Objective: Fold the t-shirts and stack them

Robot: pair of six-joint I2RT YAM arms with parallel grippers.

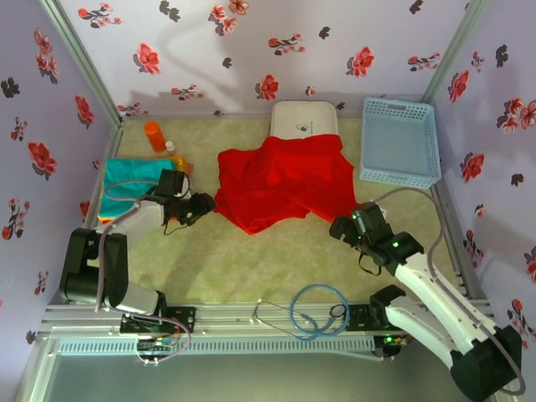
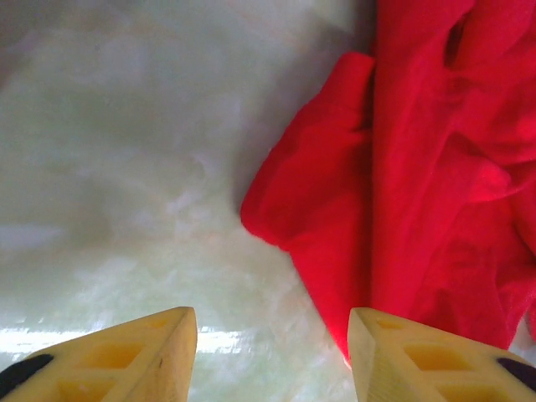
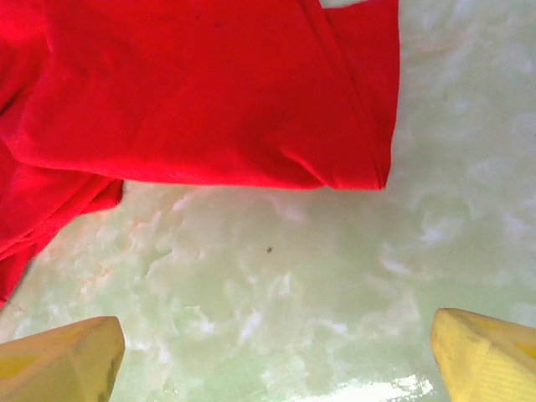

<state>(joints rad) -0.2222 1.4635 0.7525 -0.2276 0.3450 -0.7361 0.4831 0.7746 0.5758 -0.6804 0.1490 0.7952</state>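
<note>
A pale green, marbled counter (image 1: 251, 268) is enclosed by lilac walls printed with red and black flowers. The red t-shirt (image 1: 285, 180) is spread in a loose, rumpled heap at the middle of the counter, towards the far edge, and its far hem is draped over the white case (image 1: 303, 115). Its cloth is seen as soft and matte, gathered in deep folds, with one rounded lobe and one squared corner lying flat on the counter.

A teal t-shirt (image 1: 130, 176) is laid flat as a neat rectangle at the left edge. A thin strip of yellow and orange is glimpsed at its near corner, too small to be identified.

The task is judged to be partly done. The teal shirt appears folded and placed, while the red one is yet to be flattened, folded and stacked.

The left fingers (image 2: 142, 352), blunt yellow wedges with hollow cells, are held apart and empty just beside the shirt's left border. The right fingers (image 3: 67, 360) are likewise spread wide with nothing between them, near its right near corner over bare counter.

An orange bottle (image 1: 155, 134) is standing near the far left corner, and a light blue lattice basket (image 1: 400, 142) is set at the far right corner.
</note>
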